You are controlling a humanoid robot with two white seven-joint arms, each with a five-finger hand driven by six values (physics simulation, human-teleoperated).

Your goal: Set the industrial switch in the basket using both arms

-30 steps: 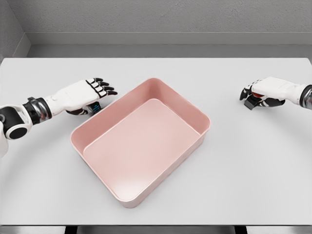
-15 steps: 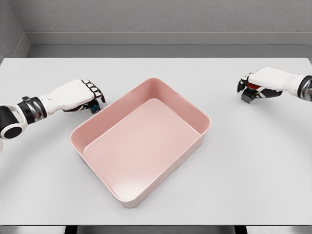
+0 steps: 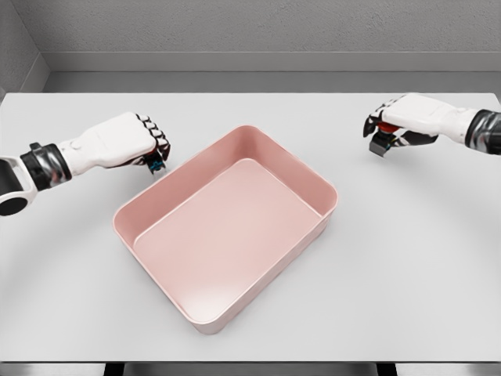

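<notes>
Nearest, centred on the white table (image 3: 407, 274): pink rectangular basket (image 3: 139, 200), set at an angle, open side up, interior bare — smooth floor and four walls only, nothing inside. Beyond the basket's left corner, entering from the picture's left: left hand (image 3: 117, 143), fingers curled together and clamped on a small dark object with a blue-green mark (image 3: 156, 164), mostly hidden under the hand; object just beside the basket's upper-left rim, outside it; contact with the tabletop not discernible. Farther back and well apart from the basket, toward the right edge: right hand (image 3: 409, 121), arm entering from the picture's right, fingers closed around the industrial switch (image 3: 382, 141) — small dark body with a red top, showing below the fingertips. Switch held over the table to the right of the basket's far corner, not over the basket; whether raised off the surface or touching it cannot be told. Behind the table's far edge: grey floor strip and grey wall (image 3: 250, 27).
</notes>
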